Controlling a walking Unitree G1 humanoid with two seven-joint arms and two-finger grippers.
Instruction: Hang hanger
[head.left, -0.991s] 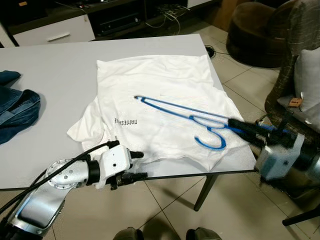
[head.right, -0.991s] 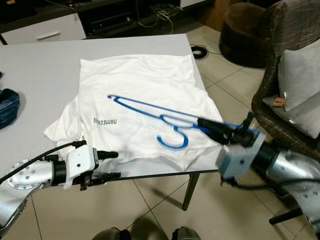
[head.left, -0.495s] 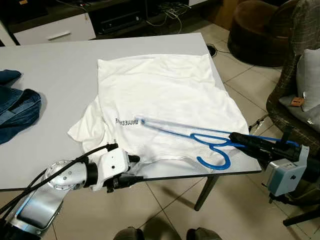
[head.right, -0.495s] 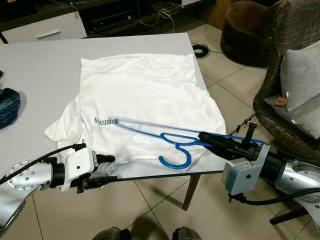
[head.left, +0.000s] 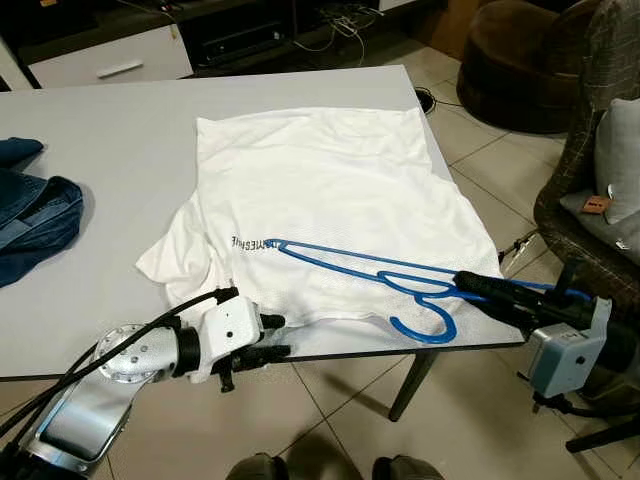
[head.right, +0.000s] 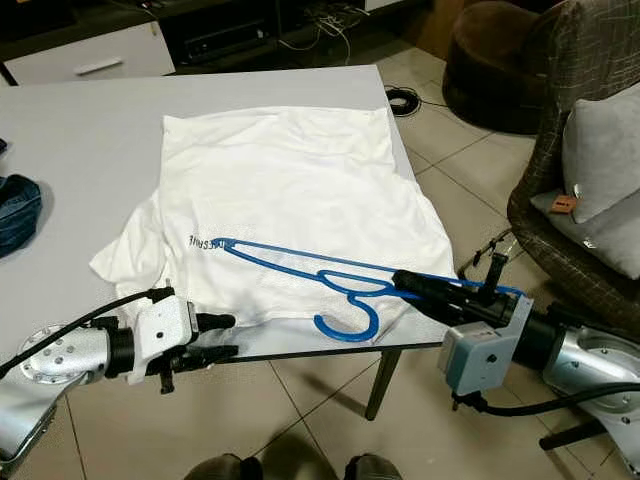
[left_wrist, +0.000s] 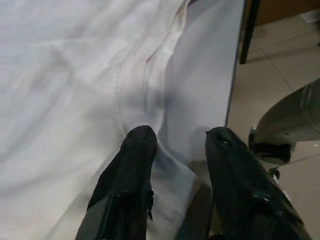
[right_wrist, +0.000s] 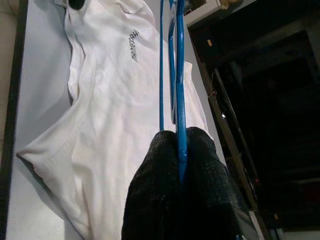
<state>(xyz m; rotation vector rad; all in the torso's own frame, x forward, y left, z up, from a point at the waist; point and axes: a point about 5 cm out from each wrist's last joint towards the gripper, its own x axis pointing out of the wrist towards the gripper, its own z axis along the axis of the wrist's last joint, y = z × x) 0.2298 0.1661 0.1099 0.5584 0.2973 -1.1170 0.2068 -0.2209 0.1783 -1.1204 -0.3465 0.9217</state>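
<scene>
One thin blue wire hanger was held in the air above the lower part of a white cotton T-shirt spread flat on the grey rectangular table. The hanger was a slim, glossy frame of bent wire: its long triangular body narrowed to a point near the dark printed lettering on the shirt, and its open curved hook hung close to the table's near edge, curling back toward the shirt's hem. The end of the frame nearest the robot's right side ran off past the table corner into the right gripper, whose two black jaws were clenched on the blue wire; in the right wrist view the wire could be seen pinched between the two dark finger pads and stretching away over the shirt.

The left gripper was at the table's front edge, just below the shirt's lower left hem. Its jaws stood parted, grasping nothing; in the left wrist view one black fingertip touched the folded white hem while the other lay over bare table beside it.

Counted: one hanger, one T-shirt and one table. A single heap of dark blue denim clothing lay at the table's far left edge, well apart from the shirt. To the right of the table stood one brown woven armchair holding a grey cushion, with one dark brown round pouffe beyond it on the beige tiled floor.
</scene>
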